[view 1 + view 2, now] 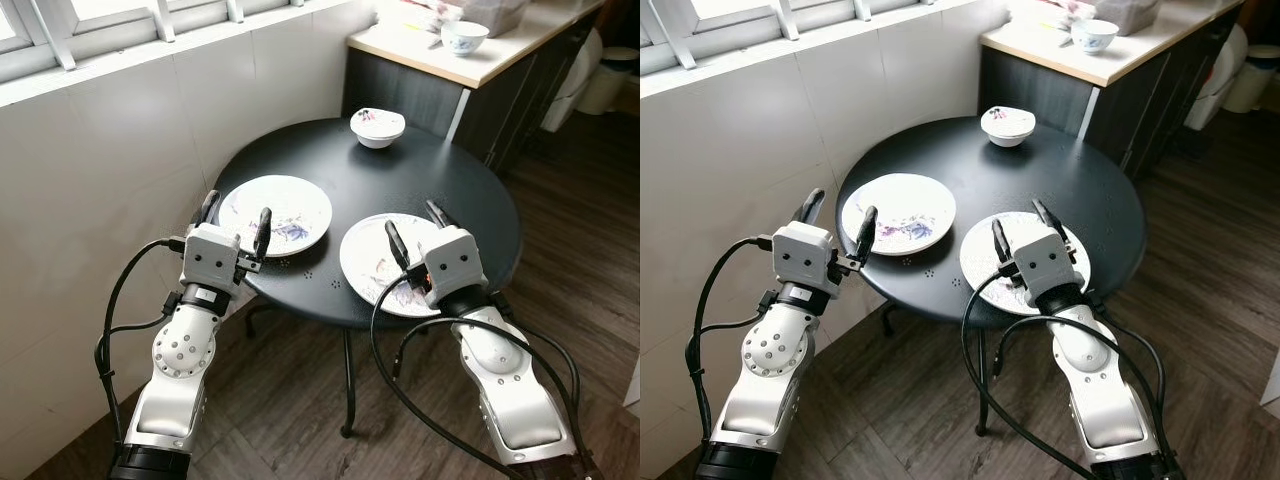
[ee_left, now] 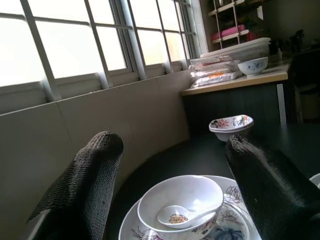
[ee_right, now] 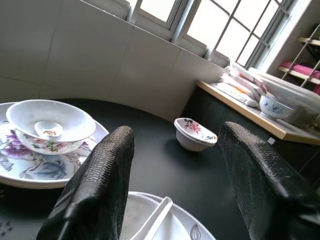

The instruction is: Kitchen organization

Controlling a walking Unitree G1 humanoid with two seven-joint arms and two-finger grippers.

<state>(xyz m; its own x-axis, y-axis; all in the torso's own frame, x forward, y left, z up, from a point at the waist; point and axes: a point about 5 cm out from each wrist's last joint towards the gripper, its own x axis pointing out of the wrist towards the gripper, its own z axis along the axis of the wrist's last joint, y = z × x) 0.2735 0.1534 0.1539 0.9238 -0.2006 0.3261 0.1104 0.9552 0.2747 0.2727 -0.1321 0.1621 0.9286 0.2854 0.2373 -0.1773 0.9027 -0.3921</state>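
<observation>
Hovering at the near-left edge of the round black table [image 1: 440, 190], left gripper [image 1: 236, 222] has its fingers spread, nothing between them. Just past it sits the left plate [image 1: 305, 210], white with purple floral print, close to the tiled wall under the window [image 1: 70, 30]. Left wrist view shows a white bowl [image 2: 200, 192] on that plate with a ceramic spoon [image 2: 175, 216] lying inside it. Further back, near the table's far edge, a small floral bowl [image 1: 377, 126] stands alone, well apart from both plates.

Right gripper [image 1: 416, 232] is poised over the near rim of the right plate [image 1: 362, 255], fingers apart, gripping nothing. Right wrist view shows a white spoon handle [image 3: 157, 217] between its finger pads [image 3: 100, 180], resting in a dish on that plate; contact with the fingers cannot be told.

Right of the table, a dark cabinet with a light countertop [image 1: 470, 68] holds a blue-and-white bowl [image 1: 464, 37] and some packaged items behind it. Wood-look floor [image 1: 570, 200] runs under the table. White bin [image 1: 610, 75] stands at far right.
</observation>
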